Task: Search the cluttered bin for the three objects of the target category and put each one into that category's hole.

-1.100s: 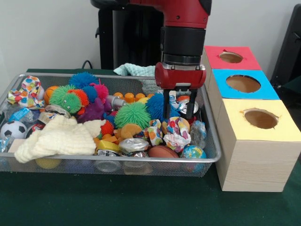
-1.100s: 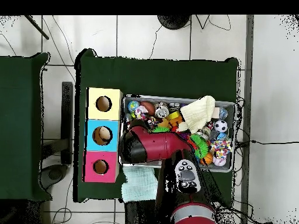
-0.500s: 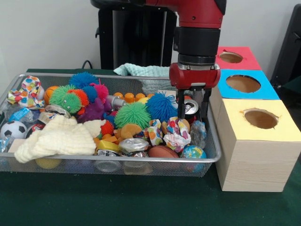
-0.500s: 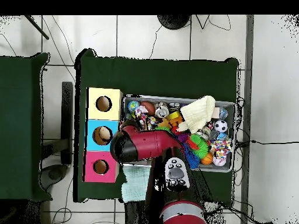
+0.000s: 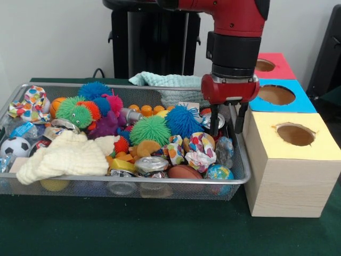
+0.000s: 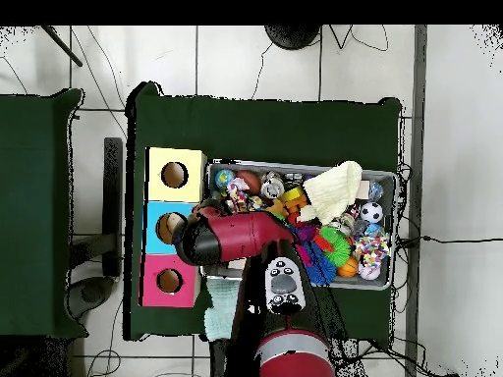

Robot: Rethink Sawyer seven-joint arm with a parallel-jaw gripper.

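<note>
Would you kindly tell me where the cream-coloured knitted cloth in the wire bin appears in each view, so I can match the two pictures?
Front view: the cream knitted cloth lies at the bin's lower left, by the near rim.
Overhead view: the same cloth sits in the bin's upper middle, toward the right.
Shared landmark: the yellow-topped box, at the bin's end away from the cloth.

A lab: tiled floor [image 6: 255, 59] strewn with cables [image 6: 108, 83], test table [image 5: 160, 229].
</note>
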